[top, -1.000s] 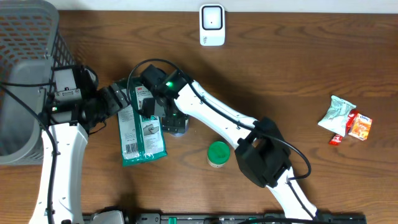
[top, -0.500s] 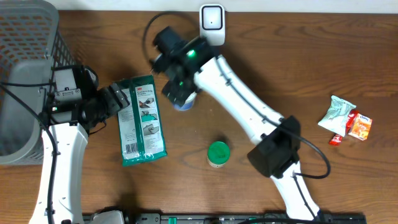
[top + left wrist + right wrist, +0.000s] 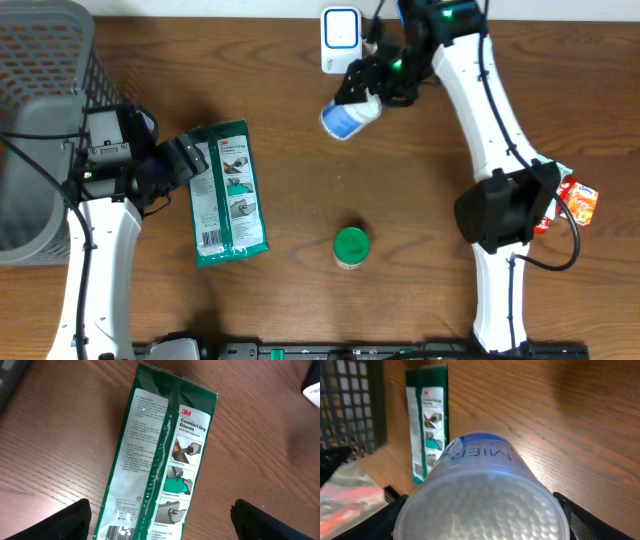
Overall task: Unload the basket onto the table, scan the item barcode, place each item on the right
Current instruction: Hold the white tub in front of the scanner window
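Observation:
My right gripper (image 3: 375, 85) is shut on a round clear tub with a blue label (image 3: 345, 120), holding it tilted in the air just below and in front of the white barcode scanner (image 3: 341, 40) at the table's back edge. In the right wrist view the tub (image 3: 482, 490) fills the space between the fingers of the right gripper (image 3: 480, 515); no barcode shows on it. My left gripper (image 3: 185, 160) stands open at the left edge of a green glove pack (image 3: 228, 195). In the left wrist view the pack (image 3: 165, 455) lies flat between the spread fingers of the left gripper (image 3: 162, 520).
A grey mesh basket (image 3: 40, 120) stands at the far left. A small jar with a green lid (image 3: 351, 247) sits in the middle front. Two snack packets (image 3: 545, 185) (image 3: 578, 203) lie at the right. The right arm reaches over the table's right half.
My right gripper has carried the tub from beside the glove pack up and right to the scanner. The left arm and the pack have stayed put.

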`<state>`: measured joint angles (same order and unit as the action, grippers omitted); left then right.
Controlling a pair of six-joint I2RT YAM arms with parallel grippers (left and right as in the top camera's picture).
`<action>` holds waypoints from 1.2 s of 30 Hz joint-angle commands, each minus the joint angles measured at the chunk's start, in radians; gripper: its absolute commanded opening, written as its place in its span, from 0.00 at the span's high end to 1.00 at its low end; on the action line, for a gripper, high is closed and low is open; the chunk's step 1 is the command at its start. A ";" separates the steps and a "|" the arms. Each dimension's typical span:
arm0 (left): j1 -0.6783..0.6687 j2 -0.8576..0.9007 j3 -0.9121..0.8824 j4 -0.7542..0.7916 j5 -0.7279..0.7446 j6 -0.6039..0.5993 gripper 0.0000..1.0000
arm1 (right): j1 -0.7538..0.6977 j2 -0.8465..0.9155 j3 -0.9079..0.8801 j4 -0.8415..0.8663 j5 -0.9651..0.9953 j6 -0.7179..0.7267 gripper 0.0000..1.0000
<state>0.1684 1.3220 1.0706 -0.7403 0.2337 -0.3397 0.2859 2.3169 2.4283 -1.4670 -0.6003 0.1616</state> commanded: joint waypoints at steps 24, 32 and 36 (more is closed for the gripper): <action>0.003 -0.016 0.007 -0.004 0.000 0.006 0.11 | 0.202 0.014 0.016 0.724 0.998 0.241 0.99; 0.003 -0.016 0.007 -0.004 0.000 0.006 0.11 | 0.203 0.093 0.015 0.915 0.995 0.134 0.99; 0.003 -0.016 0.007 -0.004 0.000 0.006 0.11 | 0.202 0.148 0.015 1.040 0.995 0.037 0.99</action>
<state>0.1684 1.3220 1.0706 -0.7403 0.2337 -0.3397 0.4866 2.4142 2.4344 -0.4614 0.3676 0.2932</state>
